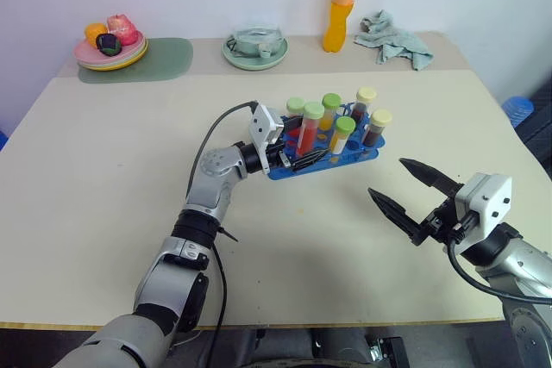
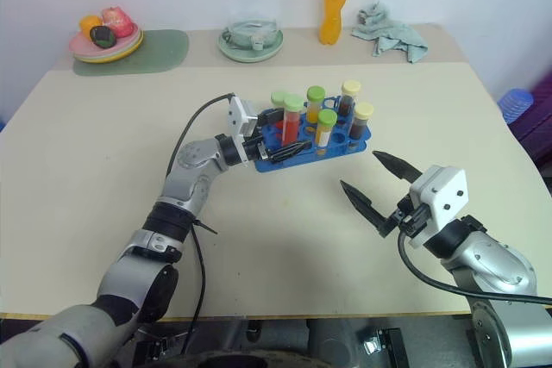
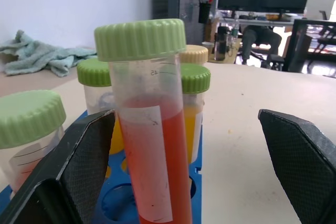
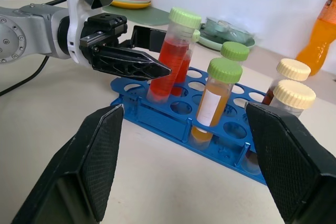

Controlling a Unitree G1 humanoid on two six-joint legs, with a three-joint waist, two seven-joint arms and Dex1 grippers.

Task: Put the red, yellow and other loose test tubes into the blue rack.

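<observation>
The blue rack [image 1: 366,158] stands mid-table with several capped test tubes upright in its holes. A red tube with a pale green cap [image 1: 309,128] stands at the rack's left end. My left gripper [image 1: 304,154] is open, one finger on each side of that red tube [image 3: 152,150]. Behind it stand a second red tube [image 1: 295,115], yellow-orange tubes with green caps [image 1: 342,136] and dark brown tubes with pale yellow caps [image 1: 377,127]. My right gripper [image 1: 387,177] hovers open and empty to the right of the rack, pointing at it.
At the table's far side are an orange drink bottle [image 1: 343,6], a crumpled cloth [image 1: 395,37], a bowl on a saucer [image 1: 255,46] and a plate of fruit [image 1: 110,46] on a green mat [image 1: 168,59]. Bare tabletop lies in front of the rack.
</observation>
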